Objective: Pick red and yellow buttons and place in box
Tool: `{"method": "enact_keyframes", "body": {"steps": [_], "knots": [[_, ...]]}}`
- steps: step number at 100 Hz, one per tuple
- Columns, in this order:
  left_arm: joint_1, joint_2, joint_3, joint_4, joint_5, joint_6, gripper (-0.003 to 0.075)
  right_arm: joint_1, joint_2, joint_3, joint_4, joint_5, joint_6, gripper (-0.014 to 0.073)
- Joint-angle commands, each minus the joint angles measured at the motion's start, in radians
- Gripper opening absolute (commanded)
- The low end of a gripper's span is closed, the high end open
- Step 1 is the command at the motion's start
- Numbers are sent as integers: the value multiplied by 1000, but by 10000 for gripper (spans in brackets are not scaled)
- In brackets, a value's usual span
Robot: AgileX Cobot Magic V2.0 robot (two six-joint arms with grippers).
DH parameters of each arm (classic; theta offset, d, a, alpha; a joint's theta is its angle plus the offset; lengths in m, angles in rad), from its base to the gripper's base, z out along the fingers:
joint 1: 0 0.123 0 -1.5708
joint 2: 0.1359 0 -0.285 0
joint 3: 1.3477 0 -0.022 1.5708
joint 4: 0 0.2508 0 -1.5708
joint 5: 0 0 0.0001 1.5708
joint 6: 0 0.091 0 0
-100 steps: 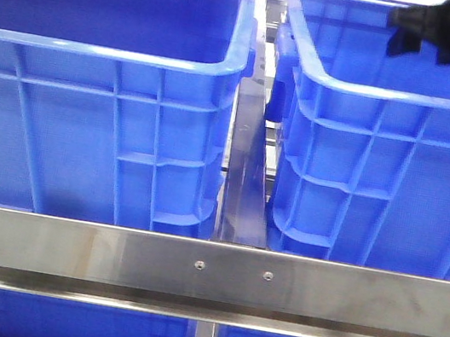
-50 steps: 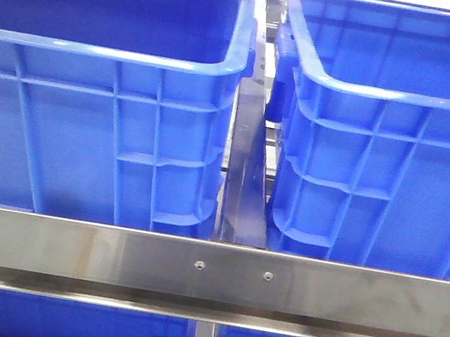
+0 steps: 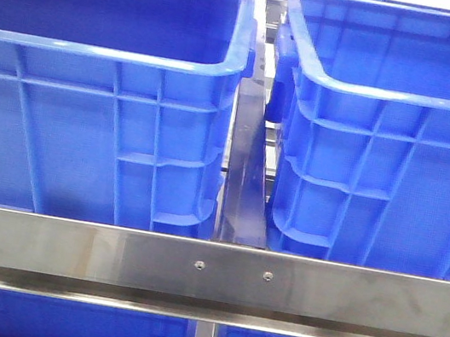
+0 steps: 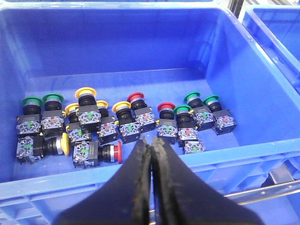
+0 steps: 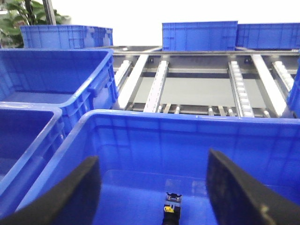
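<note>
In the left wrist view, several push buttons lie in a blue bin [image 4: 262, 89]. They include a red-capped one [image 4: 135, 98], another red one on its side [image 4: 117, 152], a yellow-capped one [image 4: 86, 92] and a green-capped one [image 4: 53, 98]. My left gripper [image 4: 151, 143] is shut and empty, above the bin's near wall. In the right wrist view, my right gripper [image 5: 152, 161] is open and empty over another blue bin [image 5: 140, 117]. One button unit [image 5: 171, 211] lies on that bin's floor; its cap colour is hidden. Neither gripper shows in the front view.
The front view shows two tall blue bins, left [image 3: 106, 53] and right [image 3: 392, 97], behind a steel rail [image 3: 207, 274]. Roller conveyor tracks [image 5: 197, 89] and more blue bins [image 5: 199, 35] lie beyond the right bin.
A dark part of the right arm at the top right of the front view earlier has left that view. The bins have not moved.
</note>
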State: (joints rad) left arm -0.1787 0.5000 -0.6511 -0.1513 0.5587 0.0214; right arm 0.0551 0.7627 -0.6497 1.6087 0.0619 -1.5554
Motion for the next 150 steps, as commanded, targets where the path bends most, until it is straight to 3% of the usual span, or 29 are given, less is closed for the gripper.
{"method": "enact_keyframes", "body": {"steps": [1,18,32,53,62,74,89,96,122,150], "knots": [[2,3,-26,-14,-68,-11,-19,-2,-68,14,9,20,-7,374],[2,3,-26,-14,-68,-11,-19,-2,-142,64,9,20,-7,94],[2,3,-26,-14,-68,-11,-19,-2,-147,69,10,25,-7,-74],[2,3,-26,-14,-68,-11,-17,-2,-147,69,10,56,-7,-68],[2,3,-26,-14,-68,-11,26,-2,-147,69,10,56,-7,-68],[2,3,-26,-14,-68,-11,181,-2,-147,69,10,55,-7,-68],[2,3,-26,-14,-70,-11,463,-2,-147,69,10,55,-7,-68],[2,3,-26,-14,-70,-11,527,-2,-147,69,10,55,-7,-68],[2,57,-36,-12,-150,-11,533,-2,-147,69,10,55,-7,-68],[2,376,-196,8,-162,-13,533,-2,-145,69,10,55,-7,-68]]}}
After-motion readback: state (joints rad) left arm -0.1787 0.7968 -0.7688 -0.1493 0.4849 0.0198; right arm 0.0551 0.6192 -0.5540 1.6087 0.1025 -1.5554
